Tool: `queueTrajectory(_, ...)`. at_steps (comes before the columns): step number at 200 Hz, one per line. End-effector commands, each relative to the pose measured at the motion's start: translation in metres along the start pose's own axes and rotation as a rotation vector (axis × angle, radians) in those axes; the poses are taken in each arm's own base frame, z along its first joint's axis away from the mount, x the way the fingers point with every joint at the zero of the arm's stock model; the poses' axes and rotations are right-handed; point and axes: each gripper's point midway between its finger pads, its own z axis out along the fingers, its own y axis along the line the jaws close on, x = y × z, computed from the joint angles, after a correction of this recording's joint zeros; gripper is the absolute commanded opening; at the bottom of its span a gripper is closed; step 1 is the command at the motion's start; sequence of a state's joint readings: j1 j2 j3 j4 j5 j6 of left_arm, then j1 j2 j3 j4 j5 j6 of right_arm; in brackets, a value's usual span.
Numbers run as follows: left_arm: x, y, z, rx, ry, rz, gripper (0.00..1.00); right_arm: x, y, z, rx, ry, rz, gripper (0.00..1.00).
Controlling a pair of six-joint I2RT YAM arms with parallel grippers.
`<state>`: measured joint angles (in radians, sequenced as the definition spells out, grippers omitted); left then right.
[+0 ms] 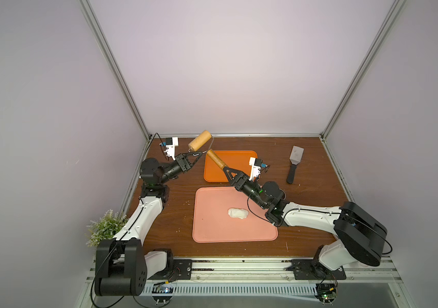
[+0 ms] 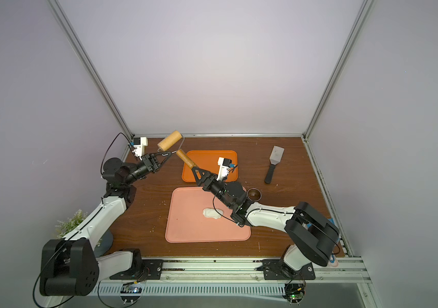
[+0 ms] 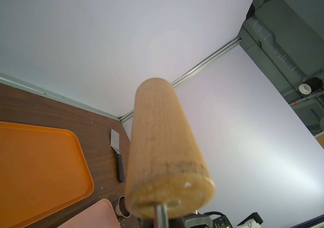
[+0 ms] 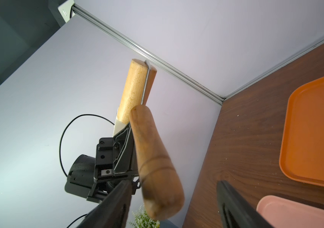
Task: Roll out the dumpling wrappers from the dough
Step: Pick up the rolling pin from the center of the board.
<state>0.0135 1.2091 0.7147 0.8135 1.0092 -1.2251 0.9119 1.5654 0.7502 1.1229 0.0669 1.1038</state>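
Left gripper: jaws pinched together on the thin wire frame of the pastry roller, close to the barrel. The roller is held up off the table, near the back-left corner. In the left wrist view its pale wooden barrel fills the middle of the picture, with the wire entering its end face.

Right gripper: jaws apart, one on each side of the butt of the roller's darker wooden handle. In the right wrist view the handle sits between the two black fingers, with open space on one side. I cannot tell whether it touches the other finger.

Below the handle is the orange tray, at the back centre of the table. In front of it lies the pink mat, and the dough, a small irregular white lump, rests on it right of centre.

A metal ring cutter stands just off the mat's far right corner. A black-handled spatula lies to the right of the tray. A small potted plant stands at the front left.
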Motion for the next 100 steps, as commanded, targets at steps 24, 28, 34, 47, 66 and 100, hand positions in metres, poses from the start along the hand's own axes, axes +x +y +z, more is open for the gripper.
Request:
queueTrajectory(24,-0.009,-0.023,-0.003,0.06,-0.03,0.063,0.01,-0.018,0.044,0.028,-0.225,-0.032,0.09,0.69)
queueTrajectory(28,-0.008,-0.022,-0.003,0.059,-0.029,0.064,0.01,-0.017,0.045,0.031,-0.231,-0.028,0.09,0.69)
queueTrajectory(34,-0.008,-0.021,-0.003,0.058,-0.029,0.065,0.01,-0.016,0.046,0.034,-0.238,-0.022,0.089,0.69)
queueTrajectory(47,-0.007,-0.018,-0.002,0.046,-0.027,0.062,0.01,-0.015,0.048,0.039,-0.257,-0.022,0.084,0.68)
queueTrajectory(66,-0.007,-0.014,-0.002,0.032,-0.025,0.047,0.01,-0.014,0.047,0.045,-0.277,-0.02,0.088,0.63)
queueTrajectory(100,-0.007,-0.014,-0.001,0.03,-0.019,0.034,0.01,-0.016,0.047,0.051,-0.341,-0.014,0.108,0.61)
